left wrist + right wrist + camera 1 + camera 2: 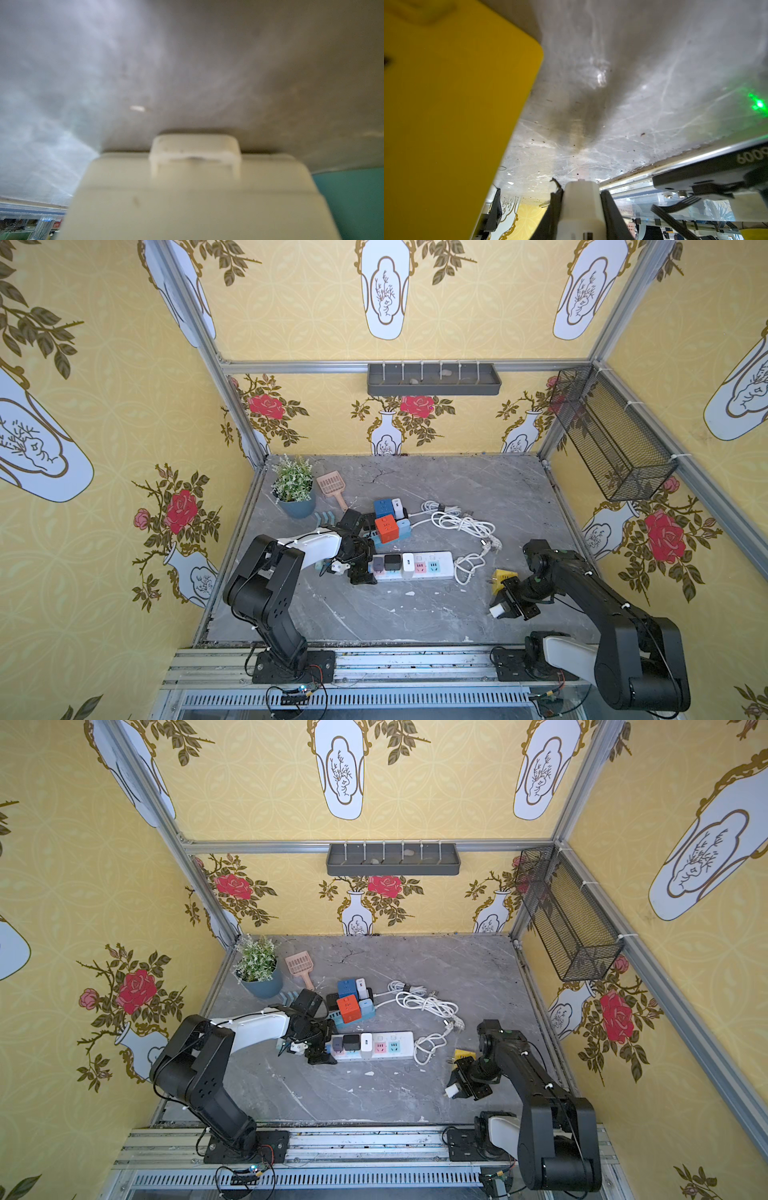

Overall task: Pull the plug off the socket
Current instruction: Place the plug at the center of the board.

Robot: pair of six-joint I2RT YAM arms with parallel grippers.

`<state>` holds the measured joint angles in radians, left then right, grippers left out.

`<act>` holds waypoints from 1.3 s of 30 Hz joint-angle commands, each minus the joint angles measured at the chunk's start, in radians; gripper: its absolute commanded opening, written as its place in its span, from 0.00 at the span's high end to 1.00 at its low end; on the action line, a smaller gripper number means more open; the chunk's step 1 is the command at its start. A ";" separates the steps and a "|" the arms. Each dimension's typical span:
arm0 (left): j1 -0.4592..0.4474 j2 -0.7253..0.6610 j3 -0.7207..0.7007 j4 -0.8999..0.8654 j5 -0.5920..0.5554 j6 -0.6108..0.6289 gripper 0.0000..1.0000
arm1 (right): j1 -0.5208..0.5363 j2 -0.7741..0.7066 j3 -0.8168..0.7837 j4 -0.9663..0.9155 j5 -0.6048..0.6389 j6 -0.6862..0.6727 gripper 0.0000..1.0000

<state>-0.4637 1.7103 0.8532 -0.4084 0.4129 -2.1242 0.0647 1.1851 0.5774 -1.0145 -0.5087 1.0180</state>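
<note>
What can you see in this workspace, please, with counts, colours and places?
power strip: one, white, centre
cube sockets: cluster, mixed colours, behind strip
cables: bundle, white, right of cubes
yellow plug: one, right of strip
potted plant: one, blue pot, far-left corner
scoop: one, pink, beside plant
mesh basket: one, black, right wall
tray: one, grey, back wall
white plug: one, front right
left fingers: at strip's left end
right fingers: shut on white plug
</note>
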 commanded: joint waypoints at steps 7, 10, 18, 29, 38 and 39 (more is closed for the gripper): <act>-0.003 0.035 -0.013 -0.013 -0.173 -0.340 0.83 | -0.002 -0.034 0.019 -0.052 0.075 -0.038 0.61; -0.003 0.039 -0.010 -0.009 -0.172 -0.341 0.83 | -0.003 -0.040 -0.002 -0.029 0.082 -0.033 0.61; -0.003 0.043 -0.010 -0.009 -0.170 -0.339 0.83 | -0.004 -0.039 0.019 0.002 0.109 -0.028 0.59; -0.003 0.050 -0.011 -0.005 -0.169 -0.336 0.83 | -0.005 -0.080 0.102 -0.050 0.145 -0.055 0.56; -0.002 0.059 0.000 -0.011 -0.165 -0.333 0.83 | 0.058 -0.055 0.270 -0.141 0.258 -0.078 0.52; -0.003 0.060 0.002 -0.015 -0.164 -0.333 0.83 | 0.082 -0.038 0.295 -0.159 0.287 -0.068 0.51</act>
<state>-0.4637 1.7321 0.8734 -0.4252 0.4194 -2.1185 0.1139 1.1233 0.8333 -1.1061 -0.3099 0.9428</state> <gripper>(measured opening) 0.846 0.484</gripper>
